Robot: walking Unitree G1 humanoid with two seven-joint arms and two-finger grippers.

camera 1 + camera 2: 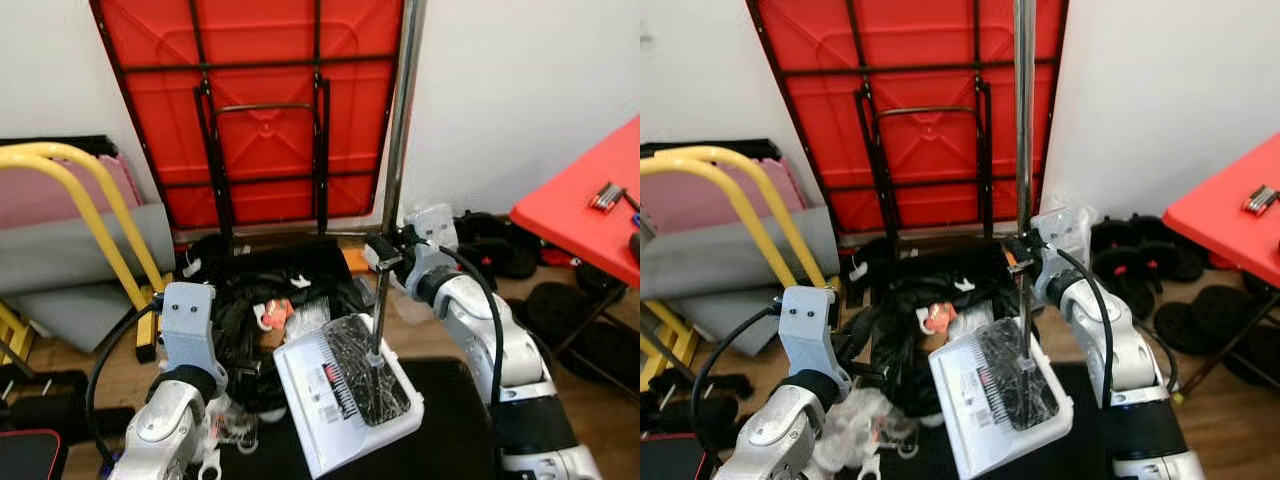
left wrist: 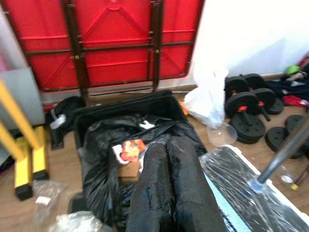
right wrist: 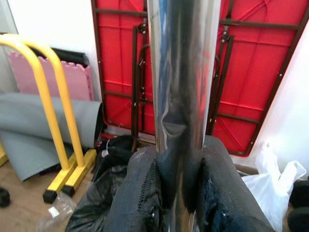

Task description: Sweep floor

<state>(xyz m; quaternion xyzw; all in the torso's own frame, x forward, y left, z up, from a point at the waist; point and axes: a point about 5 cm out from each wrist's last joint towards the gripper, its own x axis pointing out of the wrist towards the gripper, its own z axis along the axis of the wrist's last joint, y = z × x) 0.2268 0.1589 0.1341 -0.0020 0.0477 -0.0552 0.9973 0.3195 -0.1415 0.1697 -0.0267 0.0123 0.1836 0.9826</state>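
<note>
The white dustpan [image 1: 345, 392], its tray covered with crinkled clear plastic film and bearing a label too small to read, sits nearest, tilted over a black mat [image 1: 450, 420], with the right gripper [image 3: 176, 193] clenched around its upright metal pole [image 3: 178, 87]. The left gripper [image 2: 169, 188] hangs with fingers pressed together over a black rubbish bag [image 2: 104, 145]. Beyond, on the wooden floor [image 2: 65, 169], a folded red table [image 1: 260, 100] leans against the white wall [image 1: 500, 100], with dumbbells [image 2: 248, 104] and a yellow frame [image 1: 95, 215] nearby.
</note>
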